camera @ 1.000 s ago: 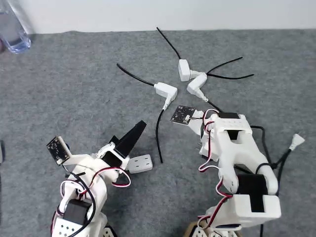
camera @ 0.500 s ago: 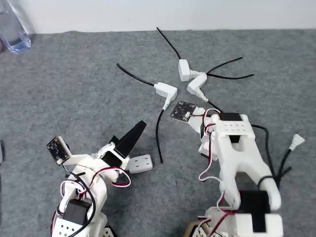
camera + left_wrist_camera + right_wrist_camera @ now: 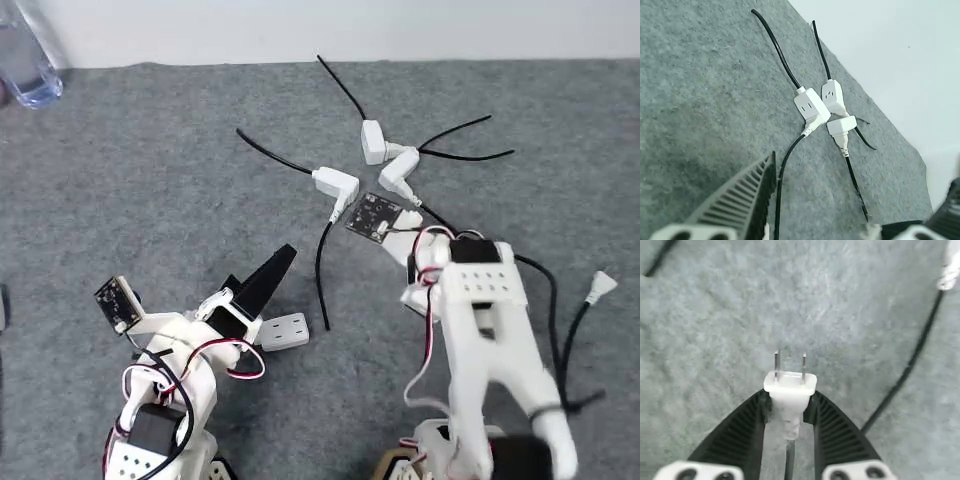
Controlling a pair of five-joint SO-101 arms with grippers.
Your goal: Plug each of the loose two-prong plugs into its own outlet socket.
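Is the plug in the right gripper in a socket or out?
Out. The plug sits clamped between the fingers of the right gripper, both prongs bare over the grey mat.

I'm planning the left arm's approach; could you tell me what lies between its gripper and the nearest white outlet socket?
Only grey carpet and a black cable trailing from that white outlet socket toward the left gripper, clearest in the left wrist view.

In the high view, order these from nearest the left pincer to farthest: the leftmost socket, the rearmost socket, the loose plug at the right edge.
1. leftmost socket, ahead of the left pincer
2. rearmost socket, farther back and right
3. loose plug, far right edge
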